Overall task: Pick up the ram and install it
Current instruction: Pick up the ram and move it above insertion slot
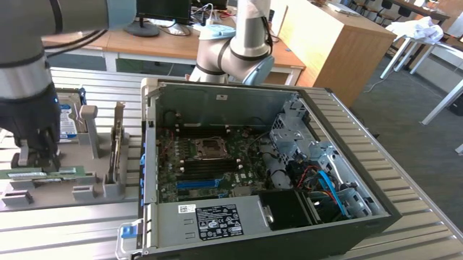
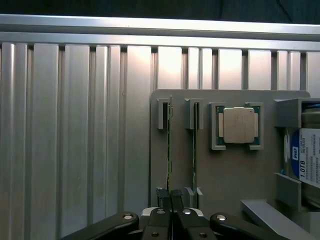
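**Desk:** Report the hand.

**Operator:** I see the hand (image 2: 171, 196) low over the grey tray (image 2: 225, 172). Its two fingers are pressed together on the middle of the ram (image 2: 170, 145), pinching the stick across its thin edge.

**Desk:** Where is the ram?

**Operator:** It hangs upright from the fingers, lifted out of its slot in the tray. It runs out on both sides of the fingertips. It is above the tray, not in the computer.

**Desk:** What is close to the hand?

**Operator:** A second stick (image 2: 194, 145) stands parallel, just beside the pinched one, in its own slot. I cannot tell whether the fingers touch it. Further off on that same side, a silver processor (image 2: 238, 125) lies flat in a square pocket. Past it, a hard drive (image 2: 310, 160) with a blue-and-white label stands at the tray's edge.

**Desk:** And the computer?

**Operator:** In the exterior view the open case (image 1: 217, 105) lies on the slatted bench (image 2: 75, 140), to the exterior view's right of the tray. It is well apart from the hand, and its motherboard (image 1: 210, 162) faces up. A second arm (image 1: 242, 51) stands behind the case.
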Motion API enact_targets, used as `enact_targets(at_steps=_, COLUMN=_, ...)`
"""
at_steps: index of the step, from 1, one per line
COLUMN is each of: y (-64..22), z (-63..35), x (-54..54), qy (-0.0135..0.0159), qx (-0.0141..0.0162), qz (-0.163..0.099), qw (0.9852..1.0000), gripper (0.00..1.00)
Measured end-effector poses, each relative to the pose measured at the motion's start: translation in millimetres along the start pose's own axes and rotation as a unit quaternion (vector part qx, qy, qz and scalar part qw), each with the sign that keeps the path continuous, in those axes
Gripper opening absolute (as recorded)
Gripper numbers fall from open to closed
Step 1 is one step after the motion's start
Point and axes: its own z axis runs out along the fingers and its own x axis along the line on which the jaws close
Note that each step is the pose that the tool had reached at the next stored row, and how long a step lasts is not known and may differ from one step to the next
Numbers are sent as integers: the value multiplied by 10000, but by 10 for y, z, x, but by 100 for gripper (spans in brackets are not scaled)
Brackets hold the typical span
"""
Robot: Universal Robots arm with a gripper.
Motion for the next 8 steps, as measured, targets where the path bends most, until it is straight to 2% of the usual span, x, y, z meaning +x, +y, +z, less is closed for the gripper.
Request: enact_targets(at_steps=8, y=5, z=-331, x=-8, qy=0, qx=0, qz=0, qw=10000, gripper=11)
